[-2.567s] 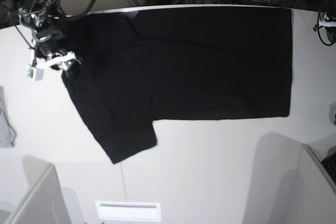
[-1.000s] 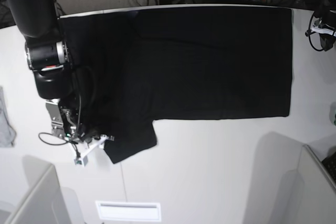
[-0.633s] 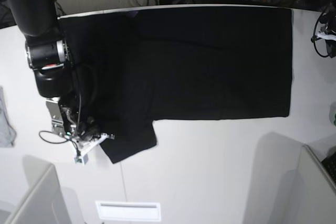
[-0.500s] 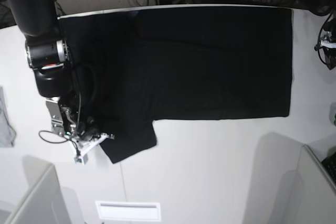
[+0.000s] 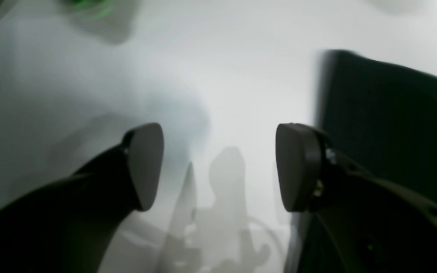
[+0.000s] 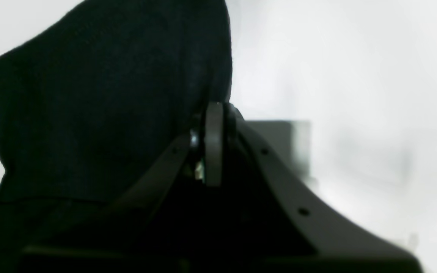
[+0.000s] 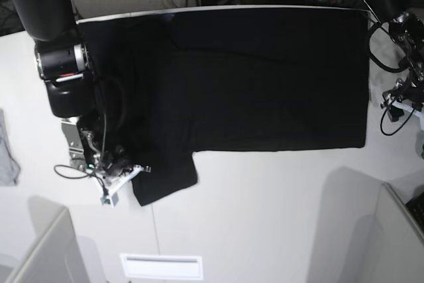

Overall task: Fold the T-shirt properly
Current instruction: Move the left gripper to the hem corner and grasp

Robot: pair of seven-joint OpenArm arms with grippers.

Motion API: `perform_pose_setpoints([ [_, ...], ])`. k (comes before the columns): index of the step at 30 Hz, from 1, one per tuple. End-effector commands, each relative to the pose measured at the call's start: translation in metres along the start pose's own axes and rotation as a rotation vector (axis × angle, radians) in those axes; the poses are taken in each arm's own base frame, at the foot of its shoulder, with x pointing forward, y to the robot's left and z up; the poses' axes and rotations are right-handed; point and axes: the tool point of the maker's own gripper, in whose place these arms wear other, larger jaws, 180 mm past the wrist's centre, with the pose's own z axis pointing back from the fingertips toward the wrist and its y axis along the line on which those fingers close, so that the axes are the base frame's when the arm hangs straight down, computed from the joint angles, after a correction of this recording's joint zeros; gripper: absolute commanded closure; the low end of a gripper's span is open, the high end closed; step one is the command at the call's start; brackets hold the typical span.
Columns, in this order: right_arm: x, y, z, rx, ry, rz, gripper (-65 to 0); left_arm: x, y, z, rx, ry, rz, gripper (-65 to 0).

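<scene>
Base view: T-shirt [image 7: 265,77] spread flat on tabletop [image 7: 265,217], long axis left-right. Right hand [image 7: 126,169] pinched shut on near sleeve. Left hand [image 5: 218,167] gaping, empty, just beside hem edge; body lies inboard.

The T-shirt [image 7: 265,77] lay spread over the bench [image 7: 265,217], filling its 12 o'clock half, one sleeve reaching toward 7 o'clock. The right end effector [image 7: 122,171] sat at that sleeve's edge, at 8 o'clock. The left end effector [image 7: 404,97] stood off the shirt's 3 o'clock edge, beside it.
</scene>
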Motion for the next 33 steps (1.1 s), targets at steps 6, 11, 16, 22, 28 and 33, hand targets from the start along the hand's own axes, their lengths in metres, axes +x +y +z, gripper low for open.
perform_pose_setpoints([
  [6, 0.026, 0.001, 0.006, 0.004, -0.049, 0.006, 0.0, 0.027, -0.043, -0.028, -0.102, -0.015, -0.022, -44.9],
  [11, 0.026, 0.0, 0.007, 0.002, -0.049, 0.006, 0.0, 0.035, -0.062, -0.038, -0.142, -0.01, -0.024, -44.9],
  [16, 0.026, 0.0, 0.007, 0.001, -0.048, 0.007, 0.0, 0.042, -0.077, -0.053, -0.177, 0.01, 0.015, -44.9],
  [22, 0.026, 0.0, 0.007, 0.001, -0.048, 0.007, 0.0, 0.049, -0.087, -0.066, -0.208, 0.034, 0.072, -44.9],
  [28, 0.026, 0.0, 0.007, 0.001, -0.05, 0.009, 0.0, 0.039, -0.093, -0.075, -0.224, 0.079, 0.107, -44.8],
  [33, 0.026, -0.001, 0.007, -0.001, -0.051, 0.009, 0.0, 0.03, -0.092, -0.076, -0.223, 0.098, 0.109, -44.8],
])
